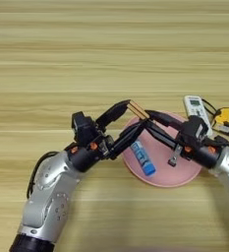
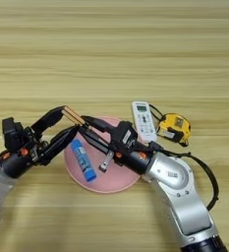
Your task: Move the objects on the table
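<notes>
The thin screwdriver (image 1: 138,110) hangs over the far left rim of the pink plate, its orange handle pointing up-left. My right gripper (image 1: 148,120) comes in from the right and appears shut on the screwdriver's lower end. From the left, my left gripper (image 1: 137,113) stands open, its fingertips (image 1: 128,104) straddling the handle, the upper one touching its free end. The blue glue stick (image 1: 143,158) lies on the plate below them. The white remote (image 2: 143,120) and the yellow-and-black tape measure (image 2: 174,127) lie on the table (image 1: 62,59) beside the plate's far right side.
The round pink plate (image 1: 185,174) lies near the table's front, right of centre. Both arms cross above its left and right edges. The tape measure's black strap loops toward the remote. Bare wood stretches to the far side and to the left.
</notes>
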